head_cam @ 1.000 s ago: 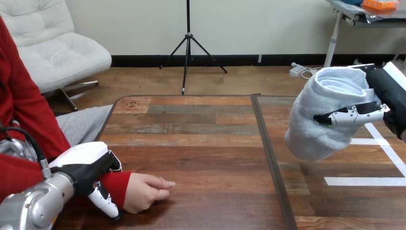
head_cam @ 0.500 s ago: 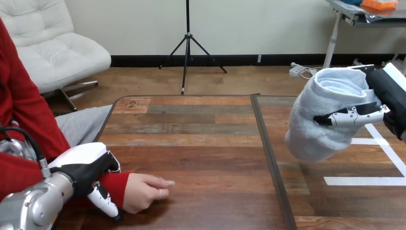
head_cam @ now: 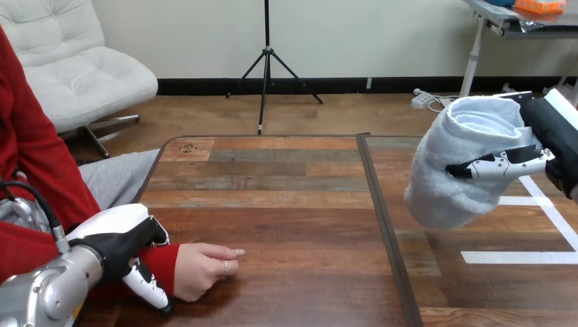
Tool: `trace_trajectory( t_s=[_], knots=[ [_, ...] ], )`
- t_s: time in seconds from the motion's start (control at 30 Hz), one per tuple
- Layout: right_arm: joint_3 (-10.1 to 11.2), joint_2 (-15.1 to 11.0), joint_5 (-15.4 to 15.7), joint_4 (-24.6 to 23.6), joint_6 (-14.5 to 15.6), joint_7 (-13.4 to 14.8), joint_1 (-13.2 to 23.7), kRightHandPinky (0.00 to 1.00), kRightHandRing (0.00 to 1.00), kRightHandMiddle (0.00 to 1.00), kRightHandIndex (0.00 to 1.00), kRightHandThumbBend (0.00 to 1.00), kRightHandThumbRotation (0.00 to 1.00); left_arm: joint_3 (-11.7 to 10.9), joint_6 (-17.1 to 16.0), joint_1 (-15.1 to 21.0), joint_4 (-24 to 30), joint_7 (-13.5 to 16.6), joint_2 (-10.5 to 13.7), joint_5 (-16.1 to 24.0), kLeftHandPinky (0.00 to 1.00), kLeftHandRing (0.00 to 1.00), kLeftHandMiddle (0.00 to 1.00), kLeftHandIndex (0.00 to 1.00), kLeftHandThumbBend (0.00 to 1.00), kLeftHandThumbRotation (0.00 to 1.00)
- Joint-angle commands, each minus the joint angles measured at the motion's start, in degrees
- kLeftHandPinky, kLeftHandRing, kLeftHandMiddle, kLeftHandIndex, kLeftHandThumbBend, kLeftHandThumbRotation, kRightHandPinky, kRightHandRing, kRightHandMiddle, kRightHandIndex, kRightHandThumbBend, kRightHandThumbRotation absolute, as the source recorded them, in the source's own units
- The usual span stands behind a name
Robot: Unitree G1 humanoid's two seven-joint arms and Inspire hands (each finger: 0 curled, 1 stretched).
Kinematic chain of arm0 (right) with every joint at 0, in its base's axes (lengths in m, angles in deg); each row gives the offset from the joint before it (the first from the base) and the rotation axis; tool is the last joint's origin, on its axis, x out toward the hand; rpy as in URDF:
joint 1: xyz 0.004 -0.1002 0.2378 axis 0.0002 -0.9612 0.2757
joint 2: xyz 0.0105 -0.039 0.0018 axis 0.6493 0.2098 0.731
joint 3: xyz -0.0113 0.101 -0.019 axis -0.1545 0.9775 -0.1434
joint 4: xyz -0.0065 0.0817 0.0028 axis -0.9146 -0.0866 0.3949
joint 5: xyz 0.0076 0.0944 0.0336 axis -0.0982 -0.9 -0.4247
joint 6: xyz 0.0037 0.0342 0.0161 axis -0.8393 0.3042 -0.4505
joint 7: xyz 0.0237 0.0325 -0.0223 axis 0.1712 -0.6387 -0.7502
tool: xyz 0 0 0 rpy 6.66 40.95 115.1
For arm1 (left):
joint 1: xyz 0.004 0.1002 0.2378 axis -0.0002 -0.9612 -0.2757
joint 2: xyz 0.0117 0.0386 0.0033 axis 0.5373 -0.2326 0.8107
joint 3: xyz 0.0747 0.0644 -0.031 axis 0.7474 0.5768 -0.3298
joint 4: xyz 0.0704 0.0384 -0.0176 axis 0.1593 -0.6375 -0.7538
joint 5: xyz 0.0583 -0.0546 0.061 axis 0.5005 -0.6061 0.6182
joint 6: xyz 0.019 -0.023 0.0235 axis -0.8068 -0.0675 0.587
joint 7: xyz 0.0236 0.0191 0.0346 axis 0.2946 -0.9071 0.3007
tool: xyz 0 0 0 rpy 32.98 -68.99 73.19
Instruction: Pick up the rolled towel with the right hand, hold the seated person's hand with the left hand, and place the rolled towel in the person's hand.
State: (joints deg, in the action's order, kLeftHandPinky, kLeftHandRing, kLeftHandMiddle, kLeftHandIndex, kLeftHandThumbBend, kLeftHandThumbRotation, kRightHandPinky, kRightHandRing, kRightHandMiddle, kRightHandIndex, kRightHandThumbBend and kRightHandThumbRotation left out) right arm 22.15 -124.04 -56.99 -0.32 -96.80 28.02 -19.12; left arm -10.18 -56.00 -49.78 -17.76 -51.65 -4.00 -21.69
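You've got a wooden worktop [head_cam: 293,204] in striped planks, with a dark seam [head_cam: 382,218] running front to back. White tape lines [head_cam: 518,257] mark its right part. At near left, the person's hand [head_cam: 201,266] rests on the wood, fingers pointing right.

No legible text or numbers, small dark mark [head_cam: 193,145] on wooden table [head_cam: 286,204] unreadable
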Motion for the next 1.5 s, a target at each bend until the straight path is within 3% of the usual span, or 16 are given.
trace_trajectory(
  t_s=[0.0, 0.53, 0.87, 1.47],
  knots=[
    [2.2, 1.7, -1.2, -2.7, -0.7, 1.7, 2.3, 0.29, 0.34, 0.40, 0.42, 0.87, 0.00, 0.0, -0.9, 0.6, -2.0, 1.5, 0.6, 0.0, 0.22, 0.29, 0.38, 0.41, 0.75, 0.00],
    [2.6, 2.2, -1.8, -2.6, 0.4, 1.6, 2.7, 0.32, 0.36, 0.41, 0.43, 0.87, 0.00, -2.4, -1.5, 0.0, 1.1, 2.2, 2.4, -1.4, 0.19, 0.26, 0.35, 0.38, 0.72, 0.00],
    [2.8, 3.2, -3.1, -1.9, 0.8, 0.5, 3.2, 0.33, 0.36, 0.40, 0.42, 0.87, 0.00, -4.5, -3.6, 0.0, 2.5, 4.1, 2.8, -3.1, 0.17, 0.24, 0.33, 0.35, 0.76, 0.00],
    [2.4, 4.6, -1.9, -2.2, 0.4, 1.3, 3.4, 0.30, 0.34, 0.39, 0.42, 0.87, 0.00, -7.9, -5.6, 1.1, 6.7, 4.5, 3.8, -5.3, 0.19, 0.25, 0.34, 0.36, 0.74, 0.00]
  ],
)
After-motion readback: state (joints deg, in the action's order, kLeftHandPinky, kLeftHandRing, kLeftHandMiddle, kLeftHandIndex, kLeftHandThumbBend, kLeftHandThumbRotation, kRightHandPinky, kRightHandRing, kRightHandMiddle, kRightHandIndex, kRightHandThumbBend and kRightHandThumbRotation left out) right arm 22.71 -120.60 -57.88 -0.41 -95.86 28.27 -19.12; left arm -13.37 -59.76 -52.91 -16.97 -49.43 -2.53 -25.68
